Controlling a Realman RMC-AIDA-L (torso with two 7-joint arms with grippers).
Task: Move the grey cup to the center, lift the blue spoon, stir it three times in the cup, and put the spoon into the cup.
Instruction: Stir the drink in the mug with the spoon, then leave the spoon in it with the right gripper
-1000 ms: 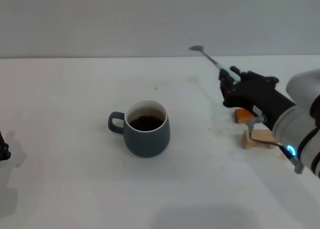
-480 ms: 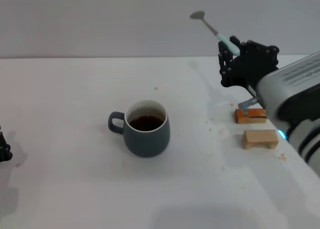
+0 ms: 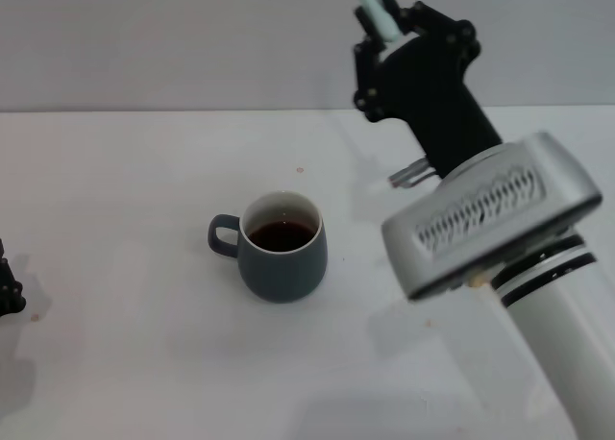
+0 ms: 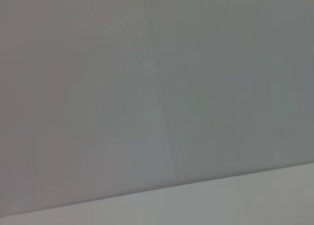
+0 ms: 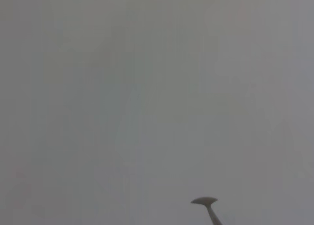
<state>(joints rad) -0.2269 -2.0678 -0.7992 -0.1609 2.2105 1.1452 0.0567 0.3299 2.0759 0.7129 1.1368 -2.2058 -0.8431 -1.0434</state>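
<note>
Now my right gripper (image 3: 384, 22) has its fingers clamped on the blue spoon (image 3: 370, 3), high behind the grey cup (image 3: 280, 247), ready for stirring

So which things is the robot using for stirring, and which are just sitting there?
Using:
- grey cup, holding dark drink, mid-table
- blue spoon, held up high by the right gripper

Just there:
- left gripper, parked at the table's left edge
</note>
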